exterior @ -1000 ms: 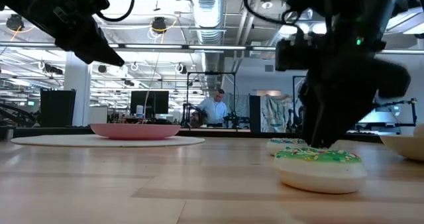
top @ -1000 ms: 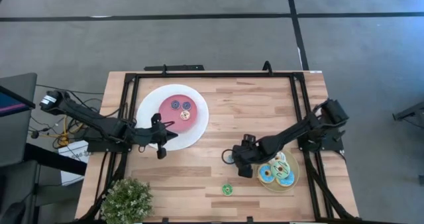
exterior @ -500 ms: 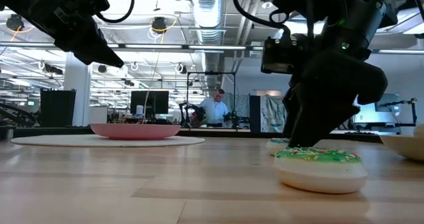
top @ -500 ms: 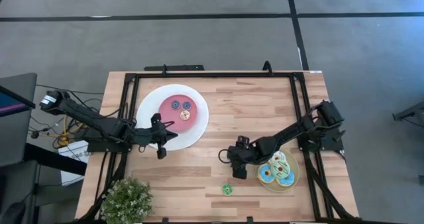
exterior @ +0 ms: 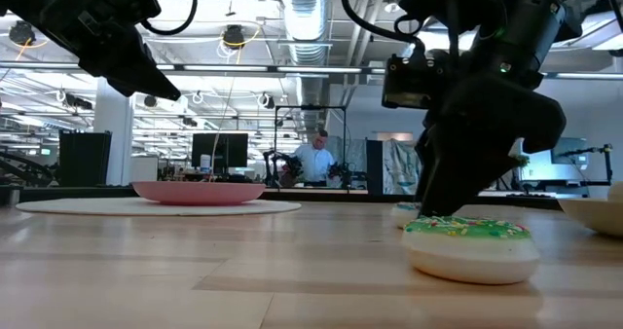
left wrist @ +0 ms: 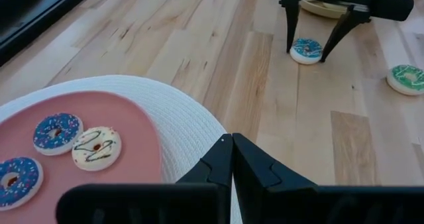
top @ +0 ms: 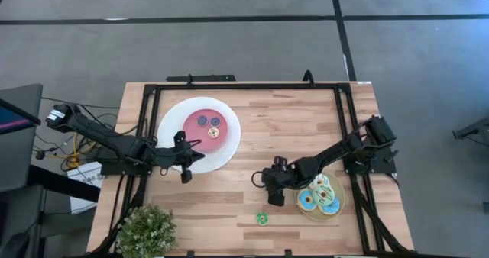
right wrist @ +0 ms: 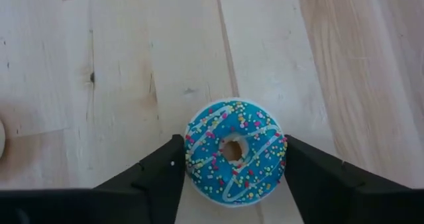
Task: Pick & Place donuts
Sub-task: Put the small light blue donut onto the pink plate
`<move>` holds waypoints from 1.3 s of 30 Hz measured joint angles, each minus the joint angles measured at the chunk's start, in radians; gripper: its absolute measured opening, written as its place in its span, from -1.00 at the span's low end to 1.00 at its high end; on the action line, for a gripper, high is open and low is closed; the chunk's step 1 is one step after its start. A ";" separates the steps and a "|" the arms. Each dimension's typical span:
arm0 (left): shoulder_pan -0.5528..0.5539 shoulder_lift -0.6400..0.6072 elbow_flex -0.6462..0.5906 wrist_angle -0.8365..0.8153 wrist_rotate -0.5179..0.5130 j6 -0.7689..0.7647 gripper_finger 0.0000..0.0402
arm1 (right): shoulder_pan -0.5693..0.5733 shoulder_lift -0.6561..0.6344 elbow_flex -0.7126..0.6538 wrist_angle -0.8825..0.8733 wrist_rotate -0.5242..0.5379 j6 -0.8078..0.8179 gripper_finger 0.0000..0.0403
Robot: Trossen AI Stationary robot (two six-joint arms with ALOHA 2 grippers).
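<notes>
A small teal donut with sprinkles (right wrist: 234, 151) lies flat on the table, also seen as the teal donut (left wrist: 307, 50). My right gripper (right wrist: 233, 144) is open and points down over it, one finger on each side. A green small donut (top: 262, 217) lies flat nearer the near edge, large in the low view as the green donut (exterior: 470, 246). Three small donuts (left wrist: 56, 132) lie on the pink plate on the white placemat (top: 229, 151). Larger iced donuts (top: 319, 197) sit on the tan plate (top: 341, 201). My left gripper (left wrist: 232, 148) is shut and hovers above the white placemat's near rim. My right gripper comes at the teal donut from above, pointing down, with a finger (right wrist: 169, 168) at each side of its outer rim (right wrist: 192, 151). The donut rests flat on the table. I cannot tell whether the fingers touch the rim or stand just off it.
A potted plant (top: 145, 229) stands at the near left corner. A black frame (top: 244, 86) runs around the table. Bare wood lies between the white placemat and the teal donut. A person (exterior: 316, 159) stands far off in the room.
My right gripper has moved toward the table's left edge and come down around the teal donut, then kept still over the last half second. The donut has stayed in place.
</notes>
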 joint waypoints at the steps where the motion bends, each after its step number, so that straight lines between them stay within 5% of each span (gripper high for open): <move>1: 0.000 0.000 0.000 0.000 0.000 0.000 -0.99 | -0.002 0.000 0.000 0.000 -0.001 0.000 0.12; 17: 0.006 -0.002 0.000 0.000 -0.017 -0.001 -0.99 | -0.104 0.000 0.051 0.019 -0.008 -0.050 -0.31; 33: 0.008 -0.186 -0.003 -0.027 0.029 0.061 -0.99 | -0.383 0.000 0.330 0.146 -0.081 -0.231 -0.38; 39: 0.008 -0.187 -0.026 -0.016 0.029 0.062 -0.99 | -0.461 0.137 0.489 0.196 -0.188 -0.233 -0.43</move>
